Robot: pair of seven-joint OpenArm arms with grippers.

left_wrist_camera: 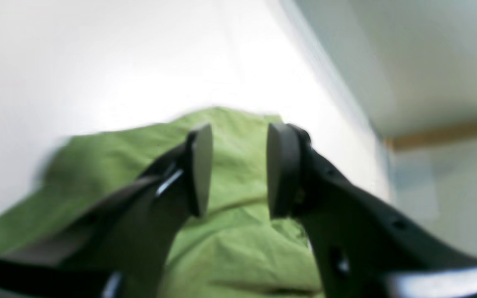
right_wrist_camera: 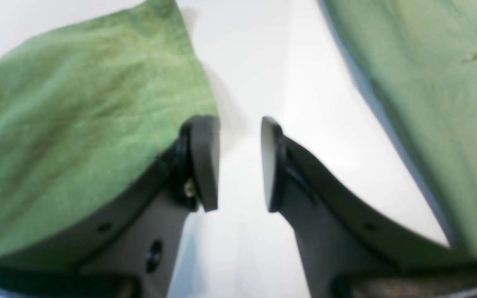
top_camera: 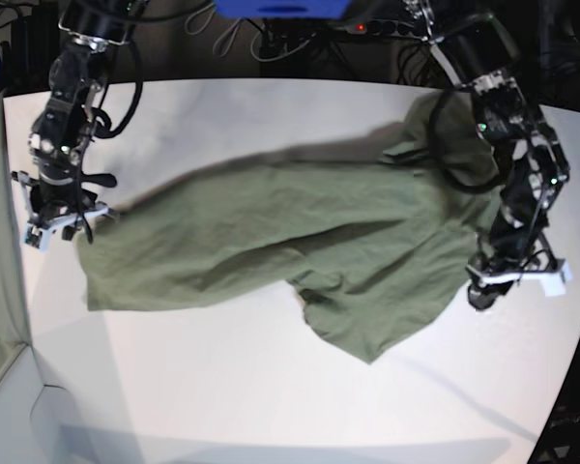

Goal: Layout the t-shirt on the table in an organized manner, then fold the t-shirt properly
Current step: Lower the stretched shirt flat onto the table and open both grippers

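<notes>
Two black fingers [left_wrist_camera: 199,169] of the left gripper [left_wrist_camera: 238,169] fill the front of its wrist view. They stand apart with nothing between them, and the green shirt [left_wrist_camera: 238,248] lies well below them. The picture is blurry.

From the base view, the shirt [top_camera: 300,242] lies spread across the middle of the white table [top_camera: 222,387]. It is wide but not neat. Its long side runs from left to right, with wrinkles in the middle and a floppy corner hanging toward the front. One part bunches up at the far right, near the left arm.

That arm comes down from the top right, bends at the elbow, and points its gripper [top_camera: 517,280] down at the shirt's right edge.

The right arm comes down from the top left. It hangs almost straight, and its gripper [top_camera: 63,220] points down at the shirt's left end.

In the right wrist view, the right gripper [right_wrist_camera: 238,165] has its fingers [right_wrist_camera: 205,165] apart too. Only bare table [right_wrist_camera: 263,74] shows between them. Shirt cloth [right_wrist_camera: 68,124] lies on the left of them, and another green cloth, past the table's edge, on the right.
</notes>
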